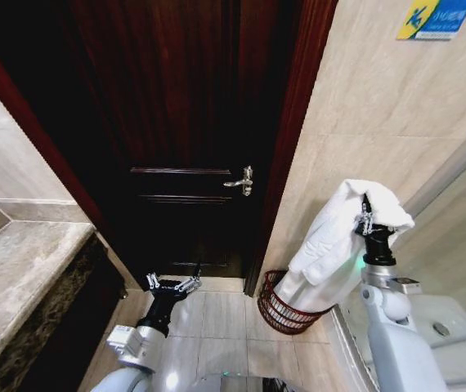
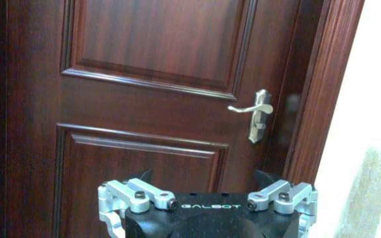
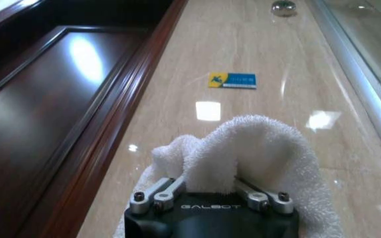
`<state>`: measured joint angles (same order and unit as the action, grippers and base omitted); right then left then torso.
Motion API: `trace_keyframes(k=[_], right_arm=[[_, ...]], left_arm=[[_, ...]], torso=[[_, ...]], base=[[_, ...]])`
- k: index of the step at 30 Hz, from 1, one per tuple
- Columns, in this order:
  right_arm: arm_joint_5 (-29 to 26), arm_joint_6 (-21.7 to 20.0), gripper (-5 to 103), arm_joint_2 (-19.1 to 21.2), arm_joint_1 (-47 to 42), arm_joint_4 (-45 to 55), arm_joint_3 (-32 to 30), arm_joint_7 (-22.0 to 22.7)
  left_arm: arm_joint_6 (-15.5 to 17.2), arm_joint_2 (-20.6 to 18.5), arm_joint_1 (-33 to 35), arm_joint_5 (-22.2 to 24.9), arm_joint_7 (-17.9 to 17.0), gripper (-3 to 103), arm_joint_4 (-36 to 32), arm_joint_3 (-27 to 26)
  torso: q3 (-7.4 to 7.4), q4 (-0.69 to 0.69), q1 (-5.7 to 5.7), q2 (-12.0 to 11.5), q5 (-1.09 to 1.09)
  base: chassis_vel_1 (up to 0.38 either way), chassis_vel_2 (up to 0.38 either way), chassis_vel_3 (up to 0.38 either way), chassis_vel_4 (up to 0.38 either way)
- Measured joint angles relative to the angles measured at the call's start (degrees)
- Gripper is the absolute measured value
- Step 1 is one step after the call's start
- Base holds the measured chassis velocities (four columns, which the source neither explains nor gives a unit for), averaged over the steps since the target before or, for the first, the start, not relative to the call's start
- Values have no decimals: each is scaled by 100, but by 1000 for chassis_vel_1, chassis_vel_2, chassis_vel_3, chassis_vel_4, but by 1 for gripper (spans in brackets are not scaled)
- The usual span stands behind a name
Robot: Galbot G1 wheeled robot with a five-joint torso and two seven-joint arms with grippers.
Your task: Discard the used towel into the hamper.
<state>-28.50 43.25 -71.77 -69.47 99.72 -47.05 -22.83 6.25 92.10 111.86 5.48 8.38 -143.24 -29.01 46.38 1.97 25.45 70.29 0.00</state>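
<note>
Up at my right, against the beige tiled wall [image 1: 364,98], my right gripper [image 1: 365,219] is clamped on the white towel [image 1: 331,245], which bunches over its fingers and hangs down in a long fold. Its lower end drapes to the hamper [image 1: 275,309], which stands on the floor in the corner between the dark wooden door [image 1: 184,122] and that wall. Low on my left, my left gripper [image 1: 172,286] hangs spread wide and holding nothing, facing the door below its silver handle [image 1: 242,181]. A stone counter [image 1: 12,269] runs along my left.
</note>
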Motion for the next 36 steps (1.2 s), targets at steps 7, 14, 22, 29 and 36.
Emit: trace_keyframes(k=[7,14,22,29,36], right_arm=[[-17,100,11,-28,-161,-62,-17,-62],[-163,248,11,-77,-268,-139,-62,-231],[-604,400,11,-187,-668,-508,-154,-729],[-793,401,11,-264,-780,-868,-128,-941],[-1042,400,11,-294,-635,-1765,-10,-1287]], left_arm=[[0,0,0,0,0,100,0,0],[0,0,0,0,0,100,0,0],[0,0,0,0,0,100,0,0],[0,0,0,0,0,100,0,0],[0,0,0,0,0,100,0,0]], torso=[[0,0,0,0,0],[1,0,2,0,-1],[1,-1,4,-2,-2],[-1,0,-2,0,-2],[0,0,0,-1,1]], base=[[-45,47,55,-46],[-93,86,105,-91],[-90,76,87,-81],[0,0,0,0],[0,0,0,0]])
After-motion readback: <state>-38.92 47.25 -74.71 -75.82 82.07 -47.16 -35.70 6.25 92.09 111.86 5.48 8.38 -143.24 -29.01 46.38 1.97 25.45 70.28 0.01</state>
